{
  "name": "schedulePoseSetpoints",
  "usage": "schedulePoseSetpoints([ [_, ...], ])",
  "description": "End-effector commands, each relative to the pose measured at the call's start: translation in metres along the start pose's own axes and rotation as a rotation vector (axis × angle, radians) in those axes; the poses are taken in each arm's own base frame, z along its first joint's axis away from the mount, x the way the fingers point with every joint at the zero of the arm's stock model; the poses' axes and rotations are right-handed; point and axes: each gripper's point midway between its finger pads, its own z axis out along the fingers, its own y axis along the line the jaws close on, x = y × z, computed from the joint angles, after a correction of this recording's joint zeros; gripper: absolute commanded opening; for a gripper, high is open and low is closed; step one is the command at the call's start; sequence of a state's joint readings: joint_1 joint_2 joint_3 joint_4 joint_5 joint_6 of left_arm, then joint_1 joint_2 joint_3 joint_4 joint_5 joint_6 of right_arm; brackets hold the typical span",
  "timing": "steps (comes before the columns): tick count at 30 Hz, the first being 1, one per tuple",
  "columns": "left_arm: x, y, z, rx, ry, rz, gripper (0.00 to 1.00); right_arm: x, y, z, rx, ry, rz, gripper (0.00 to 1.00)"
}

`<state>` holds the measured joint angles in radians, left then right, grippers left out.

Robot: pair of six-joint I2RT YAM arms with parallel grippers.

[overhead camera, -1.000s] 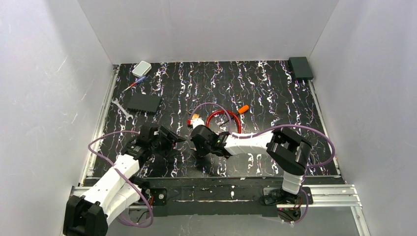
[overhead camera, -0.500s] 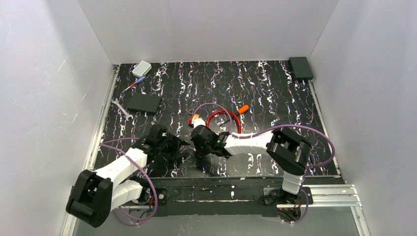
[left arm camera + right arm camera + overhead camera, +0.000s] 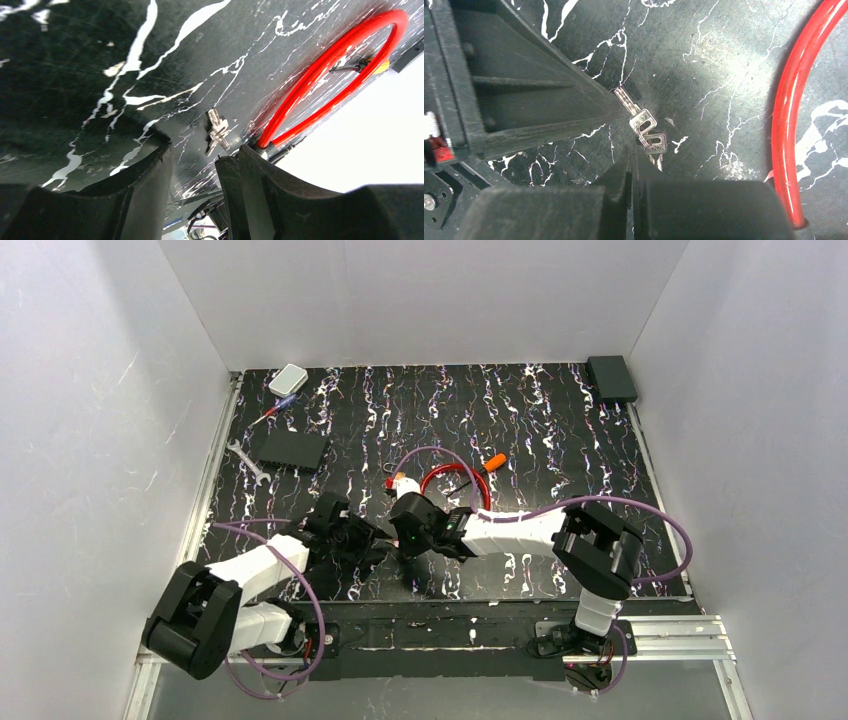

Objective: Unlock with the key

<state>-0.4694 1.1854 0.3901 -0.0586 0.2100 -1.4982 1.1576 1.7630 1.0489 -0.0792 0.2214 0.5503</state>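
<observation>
Two silver keys on a ring [image 3: 646, 132] lie flat on the black marbled mat; they also show in the left wrist view [image 3: 217, 131]. My right gripper [image 3: 631, 150] is shut, its tips right at the key ring. My left gripper [image 3: 195, 160] is open, low over the mat, with the keys just ahead of its gap; one of its fingers [image 3: 539, 100] is near a key's blade. In the top view the two grippers [image 3: 365, 540] [image 3: 408, 538] meet and hide the keys. A red cable loop [image 3: 455, 485] lies just behind, with an orange-headed, black-tailed item [image 3: 494, 462] at it.
A small light part of my right gripper shows at the cable's left end. At the back left are a silver wrench [image 3: 245, 460], a black box [image 3: 290, 448], a screwdriver [image 3: 272, 412] and a white box [image 3: 288, 378]. Another black box [image 3: 611, 377] is in the far right corner.
My left arm has swung right and lowered until its gripper meets the right gripper at the keys. The right gripper has barely moved.
</observation>
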Motion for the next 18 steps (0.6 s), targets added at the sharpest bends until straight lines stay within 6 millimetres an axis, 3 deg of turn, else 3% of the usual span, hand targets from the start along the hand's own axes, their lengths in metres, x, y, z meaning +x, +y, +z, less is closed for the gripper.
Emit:
schedulePoseSetpoints([
  [1,-0.003,-0.005,0.007,-0.005,-0.029,-0.005,0.48,-0.025,0.01,-0.015,-0.036,-0.068,0.036,0.01],
  [9,-0.007,-0.005,0.007,-0.007,-0.059,0.0,0.47,-0.025,0.005,-0.016,-0.017,-0.055,-0.02,0.02],
  [13,-0.012,-0.003,0.0,-0.003,-0.101,0.008,0.47,-0.018,-0.005,-0.012,0.02,-0.027,-0.09,0.34],
  [18,-0.016,-0.001,-0.003,0.005,-0.127,0.016,0.47,-0.014,-0.006,-0.006,0.02,-0.009,-0.147,0.51],
])
